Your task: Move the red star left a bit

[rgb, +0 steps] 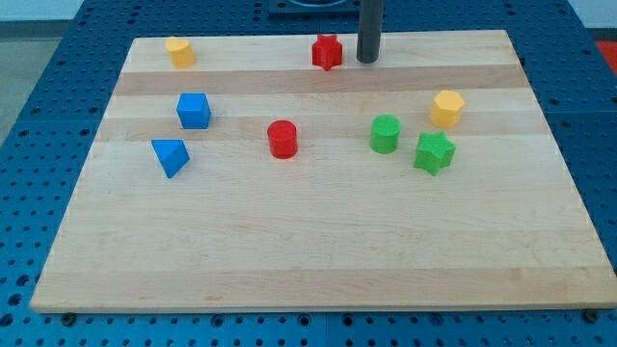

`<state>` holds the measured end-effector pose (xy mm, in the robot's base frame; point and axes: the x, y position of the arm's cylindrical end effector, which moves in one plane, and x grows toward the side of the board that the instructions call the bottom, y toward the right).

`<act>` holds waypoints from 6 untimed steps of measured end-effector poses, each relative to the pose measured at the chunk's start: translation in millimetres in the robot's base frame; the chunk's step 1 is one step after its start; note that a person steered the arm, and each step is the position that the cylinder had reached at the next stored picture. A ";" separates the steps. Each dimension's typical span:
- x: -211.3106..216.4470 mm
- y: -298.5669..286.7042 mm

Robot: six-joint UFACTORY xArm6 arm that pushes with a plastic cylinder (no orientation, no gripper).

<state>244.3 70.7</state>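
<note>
The red star (327, 52) sits near the top edge of the wooden board (318, 241), a little right of centre. My tip (367, 60) rests on the board just to the star's right, with a small gap between them. The dark rod rises straight up out of the view's top.
A yellow block (179, 51) lies at the top left. A blue cube (194, 111) and a blue wedge (170, 156) lie at the left. A red cylinder (282, 139) is mid-board. A green cylinder (385, 134), green star (434, 152) and yellow hexagon (446, 109) lie at the right.
</note>
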 end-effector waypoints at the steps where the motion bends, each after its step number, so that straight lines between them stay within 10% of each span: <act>1: 0.0 -3.7; 6: 0.0 -40.8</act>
